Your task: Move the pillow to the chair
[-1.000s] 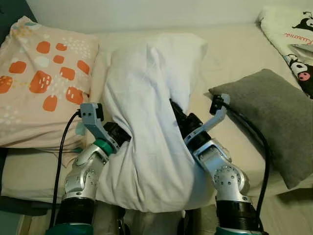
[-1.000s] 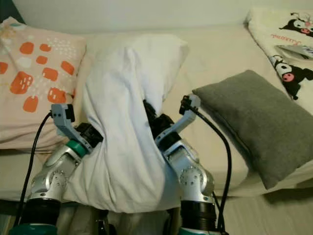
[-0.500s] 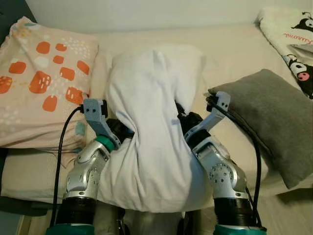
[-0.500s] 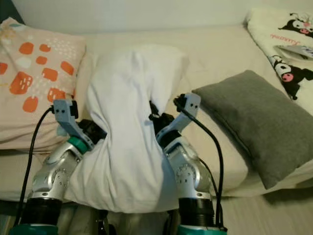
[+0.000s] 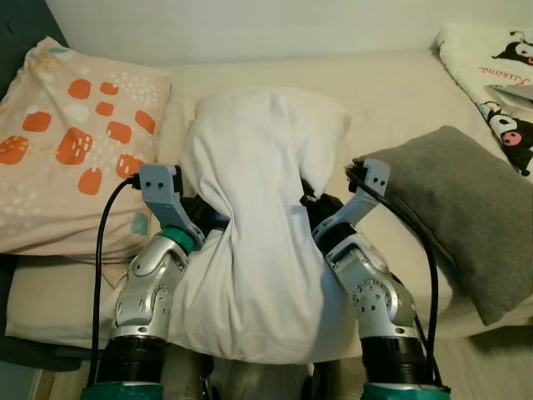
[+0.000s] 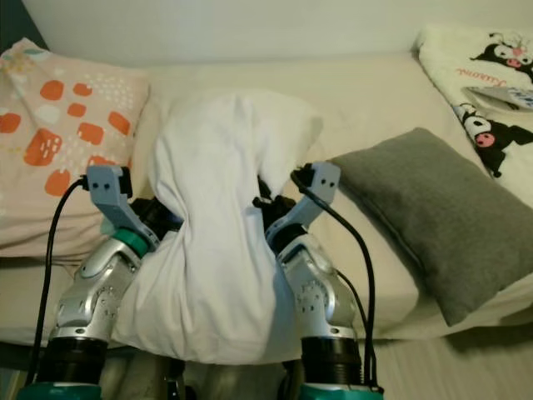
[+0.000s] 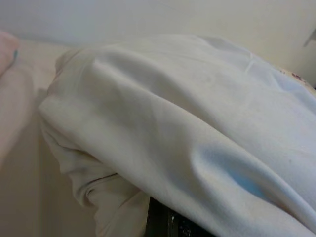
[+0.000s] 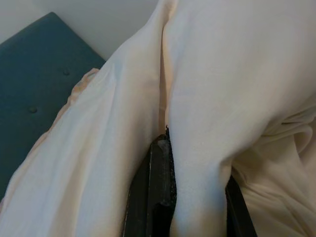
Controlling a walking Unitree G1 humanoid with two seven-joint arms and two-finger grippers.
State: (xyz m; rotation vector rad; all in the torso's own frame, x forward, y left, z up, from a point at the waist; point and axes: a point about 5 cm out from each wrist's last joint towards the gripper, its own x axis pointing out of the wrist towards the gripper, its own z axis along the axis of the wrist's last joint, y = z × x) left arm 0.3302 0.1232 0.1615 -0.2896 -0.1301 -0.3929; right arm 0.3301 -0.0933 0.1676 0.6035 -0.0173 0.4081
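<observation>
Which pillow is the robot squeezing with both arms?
The white pillow in the middle, pinched between both grippers. The orange-spotted pillow and grey pillow lie untouched beside it.

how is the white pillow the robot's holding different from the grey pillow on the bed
The white pillow is squeezed in at its middle between the left gripper and right gripper; the grey pillow lies flat and untouched. The white one is bigger, rumpled and plain; the grey one is smooth and darker. Only the grey one is on the bed.
</observation>
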